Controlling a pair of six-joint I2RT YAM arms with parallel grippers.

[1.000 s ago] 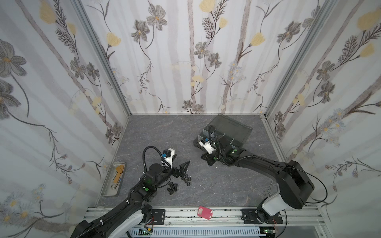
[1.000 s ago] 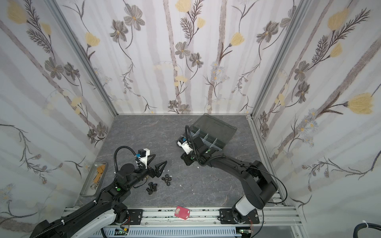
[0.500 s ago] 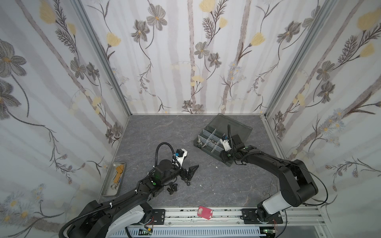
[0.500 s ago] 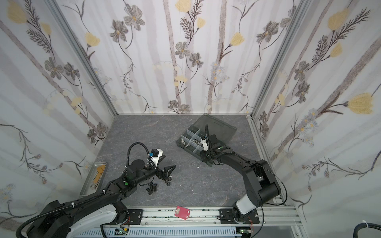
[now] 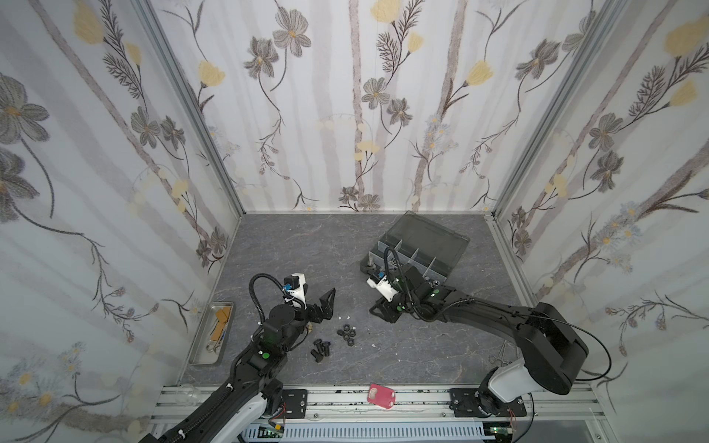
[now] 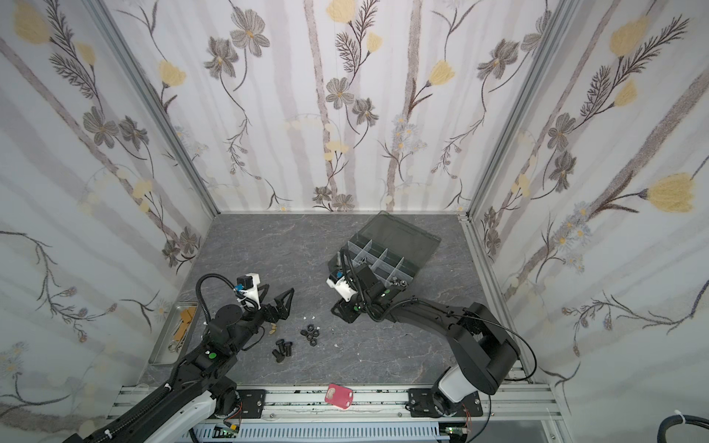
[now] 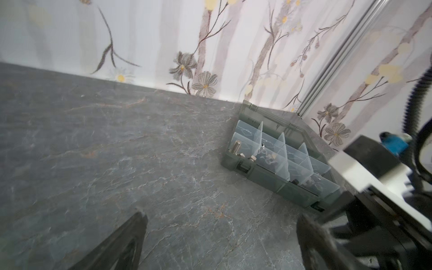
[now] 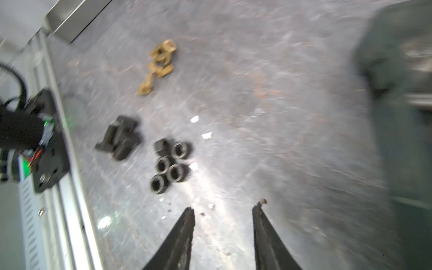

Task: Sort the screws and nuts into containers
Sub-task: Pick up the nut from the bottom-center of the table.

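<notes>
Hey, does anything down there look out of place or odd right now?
White scraps lie scattered beside the nuts: debris, not hardware. The box sits at a slant to the back wall.

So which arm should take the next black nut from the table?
Probably right. The right gripper is open, empty and aimed at the nuts. The left gripper, also open, points past them toward the box.
</notes>
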